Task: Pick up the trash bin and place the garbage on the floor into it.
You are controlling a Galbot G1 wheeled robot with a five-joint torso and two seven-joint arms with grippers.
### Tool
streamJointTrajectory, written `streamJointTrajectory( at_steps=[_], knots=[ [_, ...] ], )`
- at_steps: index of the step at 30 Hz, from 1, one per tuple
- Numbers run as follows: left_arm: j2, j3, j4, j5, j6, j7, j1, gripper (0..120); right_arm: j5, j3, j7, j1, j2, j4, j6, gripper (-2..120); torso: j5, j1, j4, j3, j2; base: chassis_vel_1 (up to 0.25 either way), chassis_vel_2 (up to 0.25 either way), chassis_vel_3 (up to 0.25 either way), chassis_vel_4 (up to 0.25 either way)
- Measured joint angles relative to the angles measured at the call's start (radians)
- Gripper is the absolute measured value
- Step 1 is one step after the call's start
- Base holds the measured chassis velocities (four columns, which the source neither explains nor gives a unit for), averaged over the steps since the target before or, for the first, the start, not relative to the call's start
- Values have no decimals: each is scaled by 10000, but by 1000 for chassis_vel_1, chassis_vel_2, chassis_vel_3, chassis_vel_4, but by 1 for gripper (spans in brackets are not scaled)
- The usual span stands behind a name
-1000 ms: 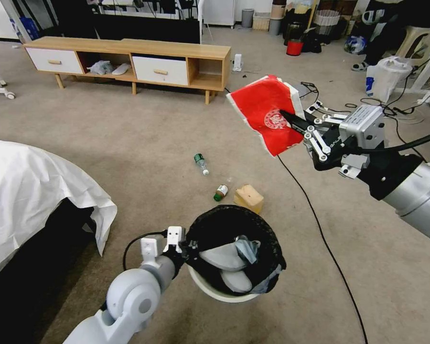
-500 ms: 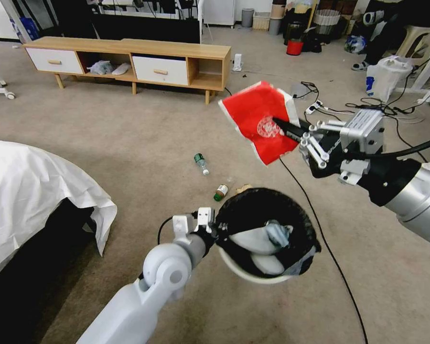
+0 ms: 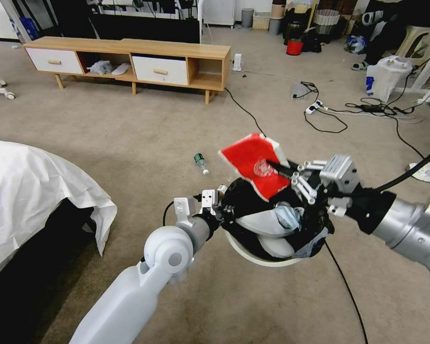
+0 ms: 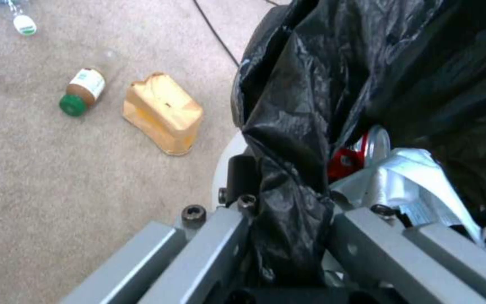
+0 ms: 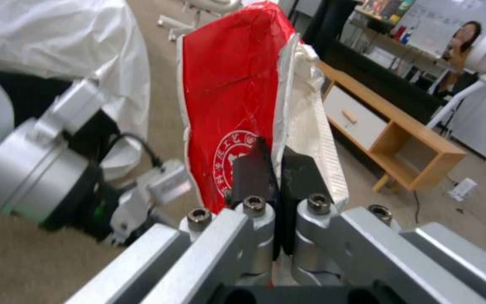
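Floor (image 3: 129, 143) litter hides partly behind the trash bin (image 3: 272, 258); the left wrist view shows the tan box (image 4: 163, 112) whole. Left gripper (image 3: 220, 210) clamps the bin's rim; right gripper (image 3: 279, 169) pinches the red snack packet (image 3: 253, 162) above its mouth.

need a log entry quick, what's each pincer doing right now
Left pincer: shut on the bin rim, holding it off the floor.
Right pincer: shut on the red packet, held over the bin.

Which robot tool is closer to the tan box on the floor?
Left. The left tool grips the trash bin rim just above the tan box; the right tool holds the red packet higher, over the bin.
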Motion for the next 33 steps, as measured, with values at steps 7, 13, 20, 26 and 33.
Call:
streamJointTrajectory(
  at_steps=[7, 13, 20, 26, 33],
  knots=[
    [290, -83, -318, -214, -41, -59, -31, 0, -672, -113, -342, -582, 93, -2, 9, 0, 0, 0, 0, 0, 0, 0, 0, 0, 0],
    [419, -117, -669, -435, -57, -176, 24, 0, -1259, -166, -572, -958, 209, -4, 45, 0, 0, 0, 0, 0, 0, 0, 0, 0, 0],
    [627, -158, -1015, -527, -30, -335, 243, 0, -1880, -228, -811, -1141, 257, -4, 151, 0, -1, 0, -1, 0, 0, 0, 0, 0, 0],
    [770, -263, -1260, -628, 83, -418, 503, 0, -2247, -286, -891, -1230, 334, -170, 247, 0, -1, 0, 0, -1, 0, 0, 0, 0, 0],
    [907, -364, -1468, -629, 170, -599, 897, 0, -2399, -313, -964, -1052, 431, -633, 366, 0, 0, 0, -1, -1, 0, 0, 0, 0, 0]
  ],
)
